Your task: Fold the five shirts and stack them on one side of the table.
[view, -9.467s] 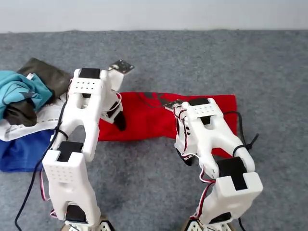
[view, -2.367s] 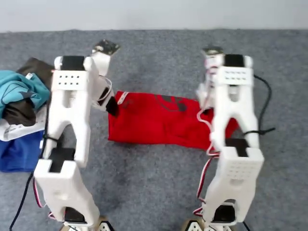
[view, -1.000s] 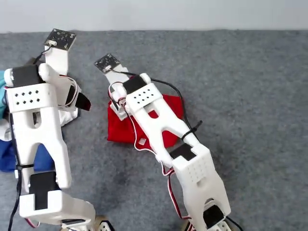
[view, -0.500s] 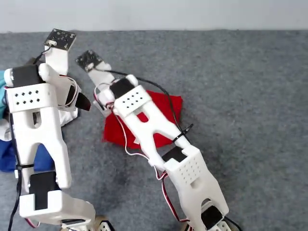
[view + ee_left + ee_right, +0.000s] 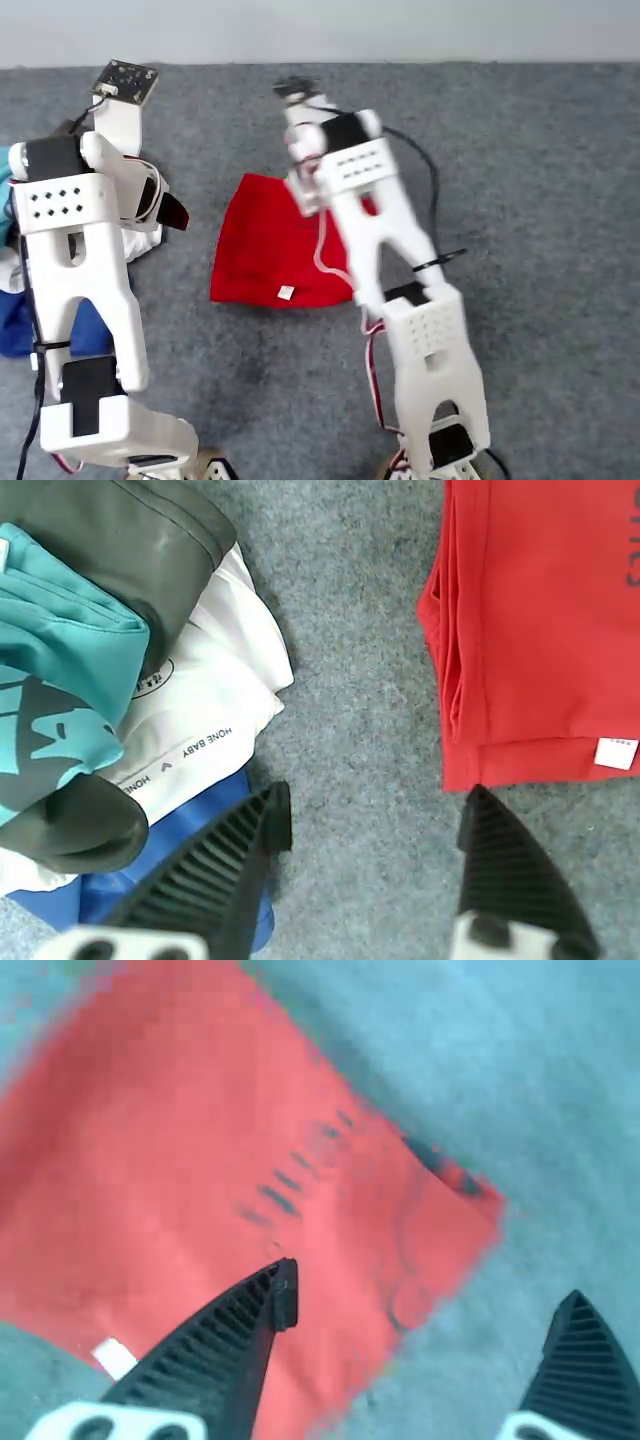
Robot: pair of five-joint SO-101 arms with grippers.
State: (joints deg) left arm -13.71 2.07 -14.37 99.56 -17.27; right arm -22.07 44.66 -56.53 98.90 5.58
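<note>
1. While the folded red shirt [image 5: 262, 250] sits mid-tabletop [image 5: 530, 200], plenty of open grey surface runs off to its right.
2. Left end effector [image 5: 378, 805] is spread wide over the gap between it and the shirt pile [image 5: 110, 680].
3. Right end effector [image 5: 432, 1290] is spread too, over the red shirt's edge.
4. Pile's cut off at the left edge, partly behind the left arm.
</note>
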